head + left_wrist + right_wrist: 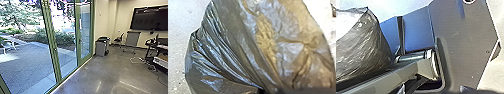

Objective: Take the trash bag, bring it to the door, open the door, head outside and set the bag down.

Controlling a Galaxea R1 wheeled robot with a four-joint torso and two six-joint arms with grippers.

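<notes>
Bag [228, 50], dark and thin-skinned, shows close up in both wrist views. Its plastic runs into tight folds at the left tool [261, 91], which looks narrowed on the gathered part; the rest bulges loosely. Whether the right tool is wide or narrow I cannot tell.

That pinch is the weak point. If the load is heavy or swings, the folds could slip out, or the film could split and spill onto the floor [100, 72]. With the bag so near the robot's body, a bend or turn could snag it.

Door [85, 32], green-framed glass, looks shut, its handle [80, 42] partway up. Bag could knock the frame or get trapped should the door swing back; a poor hold on the handle would invite that. The sill [72, 75] could catch the wheels or a low-hanging bag. Beyond the glass lies the paved yard [27, 60]. Indoors, a grey bin [101, 48] stands just beside the door and could crowd a wide turn.
</notes>
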